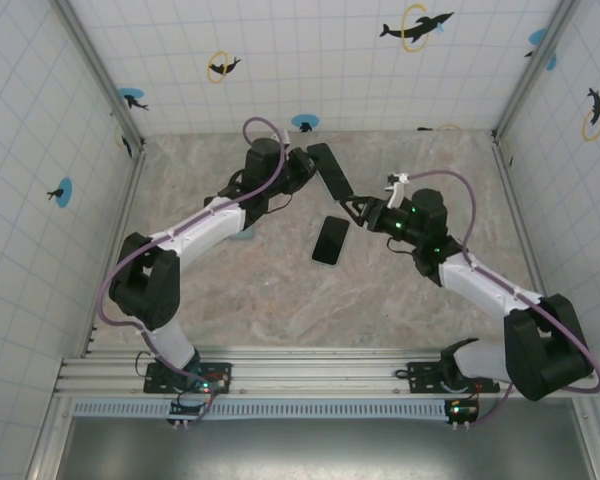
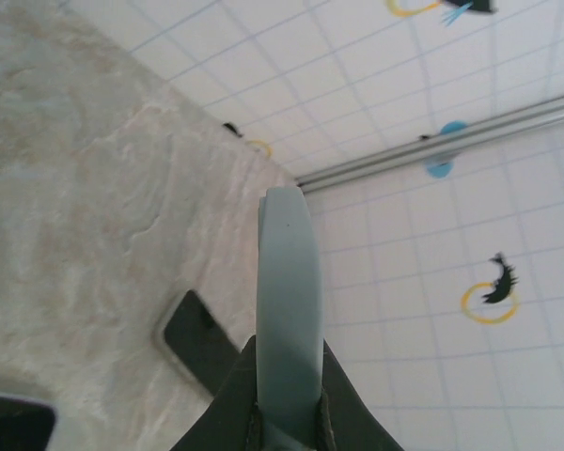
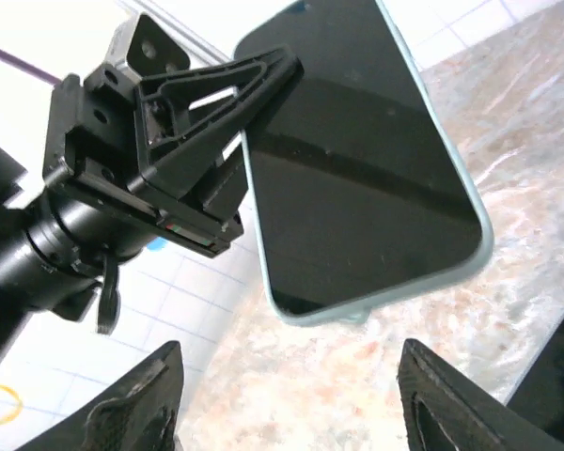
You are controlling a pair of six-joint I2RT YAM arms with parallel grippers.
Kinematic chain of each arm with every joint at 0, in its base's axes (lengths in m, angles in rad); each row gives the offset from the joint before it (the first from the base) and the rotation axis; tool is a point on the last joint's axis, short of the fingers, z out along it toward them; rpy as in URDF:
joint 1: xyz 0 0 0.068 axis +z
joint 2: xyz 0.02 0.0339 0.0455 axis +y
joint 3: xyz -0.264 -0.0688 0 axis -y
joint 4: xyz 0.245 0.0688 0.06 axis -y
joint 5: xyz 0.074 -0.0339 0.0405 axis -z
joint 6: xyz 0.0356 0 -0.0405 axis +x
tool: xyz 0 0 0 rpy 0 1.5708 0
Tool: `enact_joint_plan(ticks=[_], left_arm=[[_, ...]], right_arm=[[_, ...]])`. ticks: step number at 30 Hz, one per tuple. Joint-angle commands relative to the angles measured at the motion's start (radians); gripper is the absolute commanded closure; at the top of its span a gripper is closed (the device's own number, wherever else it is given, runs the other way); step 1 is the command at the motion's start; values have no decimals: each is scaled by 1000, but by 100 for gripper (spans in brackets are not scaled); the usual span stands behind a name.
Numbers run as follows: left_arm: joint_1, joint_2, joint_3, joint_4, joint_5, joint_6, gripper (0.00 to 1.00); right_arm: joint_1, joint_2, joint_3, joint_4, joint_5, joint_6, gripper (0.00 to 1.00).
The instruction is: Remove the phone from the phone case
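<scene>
The left gripper (image 1: 305, 166) is clamping the phone case (image 1: 332, 172) by one long edge and holding it above the far middle of the bench (image 1: 280, 295). From above, the case is showing as a dark, elongated slab slanting from the left gripper toward the right gripper (image 1: 357, 208). The right gripper is hovering at the near end of the case with its jaws spread wide and nothing between them.

In the left wrist view, the case (image 2: 287, 310) is appearing edge-on as a pale blue-grey strip rising between the two dark fingers (image 2: 233, 406), which are pressing on both of its faces.

In the right wrist view, the case (image 3: 357, 169) is presenting a glossy dark face ringed by a pale blue-green rim, with one black triangular finger of the left gripper lying across its upper left edge. The right gripper's own fingers (image 3: 132, 409) are sitting far apart at the bottom of that view, below the case and not touching it.

Another phone (image 1: 330, 240) is lying flat on the bench, black and shiny, just below the held case and to the left of the right gripper, apart from both grippers. The held case still has its phone inside.
</scene>
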Motion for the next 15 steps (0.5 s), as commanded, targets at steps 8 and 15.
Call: enact_joint_plan(ticks=[8, 15], left_arm=[[-4, -87, -24, 259, -25, -179, 98], [-11, -91, -30, 297, -22, -223, 98]], right_arm=[[46, 61, -71, 524, 70, 414, 55], [60, 126, -42, 654, 91, 469, 61]])
